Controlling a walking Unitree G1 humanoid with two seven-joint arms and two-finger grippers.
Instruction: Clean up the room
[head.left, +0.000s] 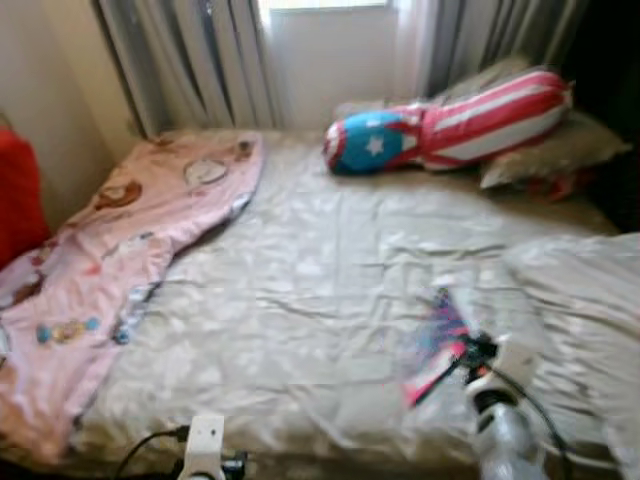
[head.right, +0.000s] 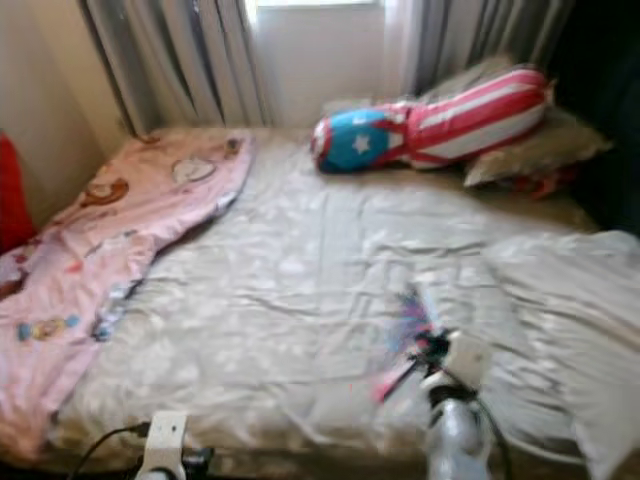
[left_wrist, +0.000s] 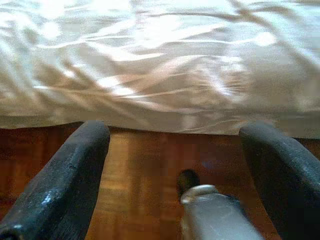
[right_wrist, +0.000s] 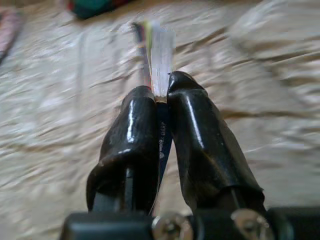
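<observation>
Right gripper (right_wrist: 162, 100) clamped on thin pink-and-blue magazine (head.left: 441, 345), held above bed (head.left: 300, 280) near front right edge. Magazine judged light, flat, floppy, slippery; pinch at edge adequate. Left gripper (left_wrist: 175, 165) wide open, empty, low before bed's front edge.

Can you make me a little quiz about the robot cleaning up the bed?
1. True or false: the right gripper is shut on a thin flat colourful thing.
2. What lies along the robot's left side of the bed? A) a pink blanket B) a green towel C) a stack of books
3. Fill in: the left gripper is open over a wooden ____ at the bed's edge.

Key: 1 true. 2 A. 3 floor.
</observation>
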